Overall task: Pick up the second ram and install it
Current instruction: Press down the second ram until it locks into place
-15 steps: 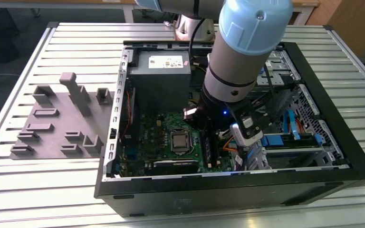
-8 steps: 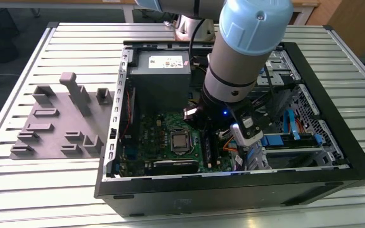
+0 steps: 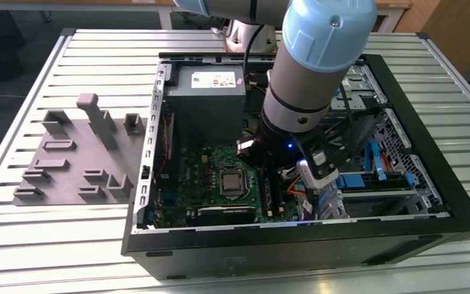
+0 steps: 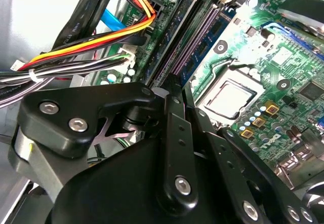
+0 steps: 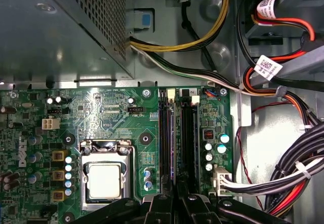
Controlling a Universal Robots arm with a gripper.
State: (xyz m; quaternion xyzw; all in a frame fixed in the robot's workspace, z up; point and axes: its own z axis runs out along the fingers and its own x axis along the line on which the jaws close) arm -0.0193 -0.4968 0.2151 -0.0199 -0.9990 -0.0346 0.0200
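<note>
The second ram shows edge-on as a thin strip among the long black slots of the green motherboard. In the second wrist view the ram runs away from the fingers, with its contact row lit purple and a bluish label on its side. My gripper is shut on the near end of the ram, its black fingers pressed together on the board. In the exterior view my gripper reaches down into the open computer case, right of the processor socket. Whether the ram is seated in a slot I cannot tell.
The grey power-supply box stands at the back of the case. Bundles of coloured cables lie beside the slots, toward the drive cage. The processor socket sits on the slots' other side. A grey fixture plate lies on the table at the exterior view's left.
</note>
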